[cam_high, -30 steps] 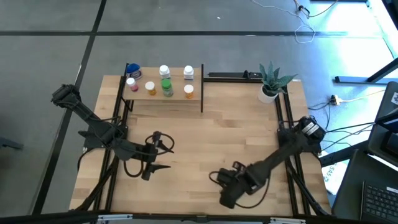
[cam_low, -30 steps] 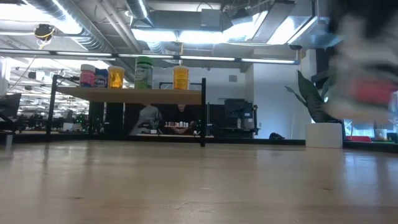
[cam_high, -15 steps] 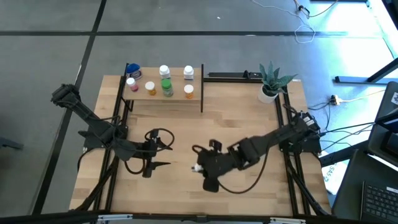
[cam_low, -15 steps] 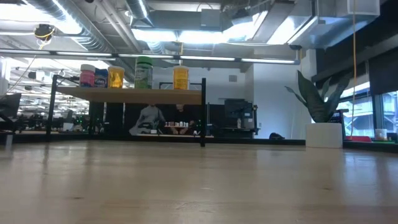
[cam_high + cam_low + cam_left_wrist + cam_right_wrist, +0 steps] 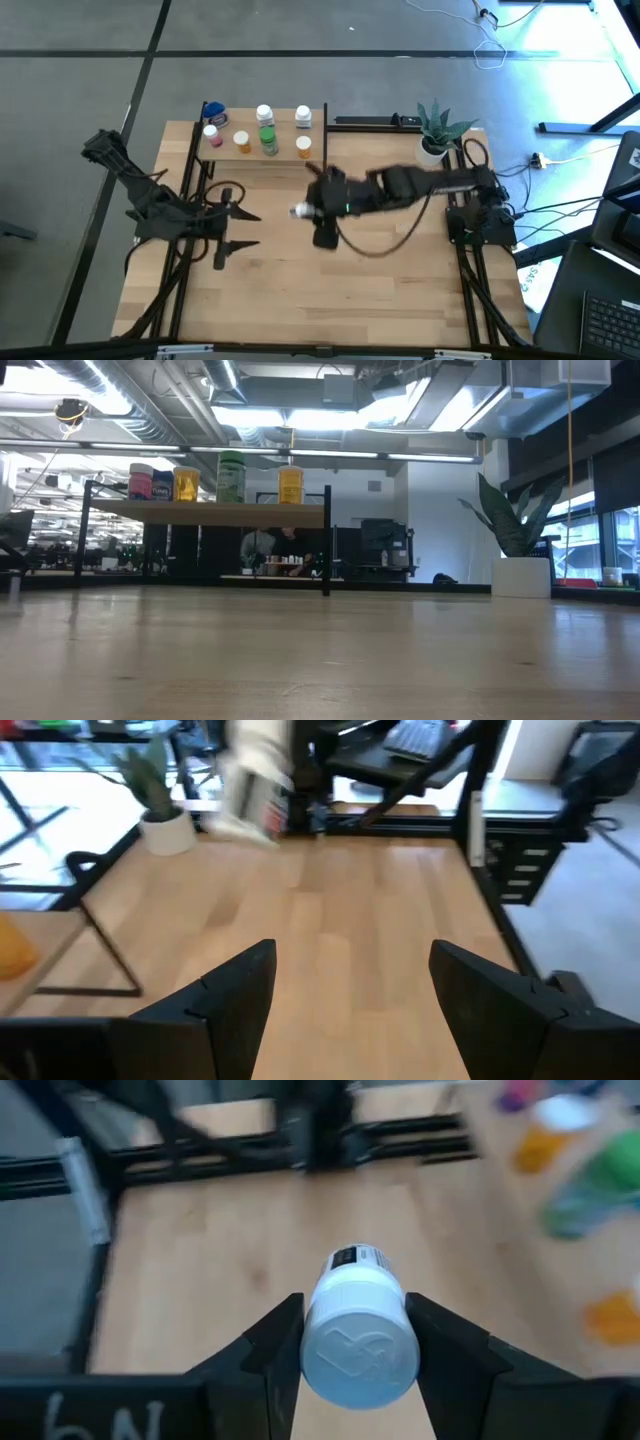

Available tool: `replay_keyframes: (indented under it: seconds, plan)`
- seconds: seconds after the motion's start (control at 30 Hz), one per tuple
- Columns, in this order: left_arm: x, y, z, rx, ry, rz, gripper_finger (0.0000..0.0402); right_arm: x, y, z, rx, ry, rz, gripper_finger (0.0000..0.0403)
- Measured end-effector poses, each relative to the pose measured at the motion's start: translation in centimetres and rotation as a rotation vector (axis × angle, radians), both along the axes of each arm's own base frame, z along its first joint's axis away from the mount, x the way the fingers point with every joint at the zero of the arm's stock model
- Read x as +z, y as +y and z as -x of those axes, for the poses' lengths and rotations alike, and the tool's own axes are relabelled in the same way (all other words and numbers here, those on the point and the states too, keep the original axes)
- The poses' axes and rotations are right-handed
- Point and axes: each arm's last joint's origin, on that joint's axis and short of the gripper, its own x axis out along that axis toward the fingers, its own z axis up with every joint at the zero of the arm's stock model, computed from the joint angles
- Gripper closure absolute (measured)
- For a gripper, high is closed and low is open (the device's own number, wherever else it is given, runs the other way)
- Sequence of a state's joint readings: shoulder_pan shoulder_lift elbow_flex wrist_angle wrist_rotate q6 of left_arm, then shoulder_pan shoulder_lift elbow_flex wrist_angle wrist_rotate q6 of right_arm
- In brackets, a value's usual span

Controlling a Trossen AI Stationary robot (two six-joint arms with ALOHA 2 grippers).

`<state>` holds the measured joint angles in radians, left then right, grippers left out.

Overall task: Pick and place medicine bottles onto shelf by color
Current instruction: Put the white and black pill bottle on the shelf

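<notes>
My right gripper [image 5: 308,211] hangs over the table's middle, shut on a white medicine bottle [image 5: 358,1330] with a white cap. The bottle also shows blurred in the left wrist view [image 5: 258,782]. The shelf [image 5: 280,161] stands at the far left. Several bottles stand upright on their bases on it: blue [image 5: 213,113], pink [image 5: 211,134], orange [image 5: 242,142], green [image 5: 268,138] and white [image 5: 303,117]. The low view shows the shelf [image 5: 210,513] and no gripper. My left gripper [image 5: 248,228] hovers open near the left edge, with nothing between its fingers [image 5: 240,990]. My right gripper pinches the white bottle's cap end [image 5: 312,1338] between its two fingers [image 5: 268,1352], one on each side. The bottle lies along the fingers, with its cap facing back toward the wrist and its labelled body [image 5: 360,1260] pointing away. It is lifted clear of the table.
A potted green plant [image 5: 437,130] stands at the far right. Black frame posts [image 5: 325,140] edge the shelf, and black rails run along both table sides. Bare wood lies between the grippers and the shelf.
My right gripper has swung up from the near right of the table toward its middle and the shelf, rolling as it went, with the white bottle still in its fingers. My left gripper has drawn back toward the table's left edge and rolled a little, staying open.
</notes>
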<state>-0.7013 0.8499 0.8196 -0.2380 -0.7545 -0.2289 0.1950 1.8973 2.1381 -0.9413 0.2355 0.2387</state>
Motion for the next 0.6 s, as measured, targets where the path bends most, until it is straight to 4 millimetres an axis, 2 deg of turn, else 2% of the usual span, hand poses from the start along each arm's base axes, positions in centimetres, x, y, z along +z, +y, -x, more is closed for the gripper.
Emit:
replay_keyframes:
  seconds: [0.1, 0.2, 0.6]
  plan:
    - [-0.1, 0.2, 0.2, 0.037, 0.012, -0.023, 0.0143, 1.7, -2.8, 0.3, -0.045, -0.022, 0.025, 0.0242]
    - [-0.2, 0.3, 0.2, 0.053, 0.018, -0.033, 0.0143, 2.5, -5.5, 0.7, -0.100, -0.015, 0.044, 0.0242]
    - [-0.4, 0.7, 0.3, 0.158, 0.019, -0.075, 0.0143, 1.9, -16.7, 1.8, -0.358, 0.053, 0.076, 0.0242]
